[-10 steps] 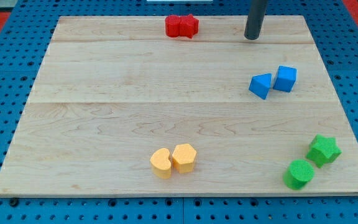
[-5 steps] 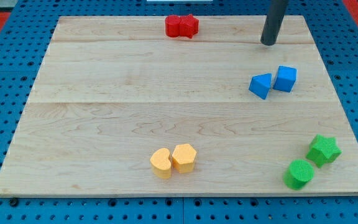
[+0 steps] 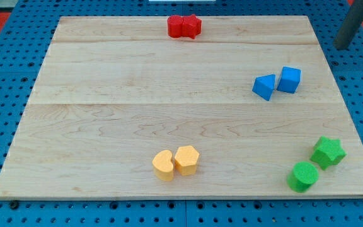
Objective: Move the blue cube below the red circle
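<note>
The blue cube (image 3: pixel 289 79) sits on the right side of the wooden board (image 3: pixel 137 94), close to a blue triangular block (image 3: pixel 265 86) on its left. Two red blocks stand together at the view's top: the left one, the red circle (image 3: pixel 177 26), and a red star-like one (image 3: pixel 192 26) on its right. My tip (image 3: pixel 342 46) is at the view's top right, just past the board's right edge, above and to the right of the blue cube and well apart from it.
A yellow heart block (image 3: pixel 163 165) and a yellow hexagon block (image 3: pixel 186 159) sit together near the bottom middle. A green star block (image 3: pixel 328 152) and a green cylinder (image 3: pixel 303 176) sit at the bottom right. Blue pegboard surrounds the board.
My tip has moved to the right, from the board's top edge above the blue blocks to just beyond the right edge. No block has moved.
</note>
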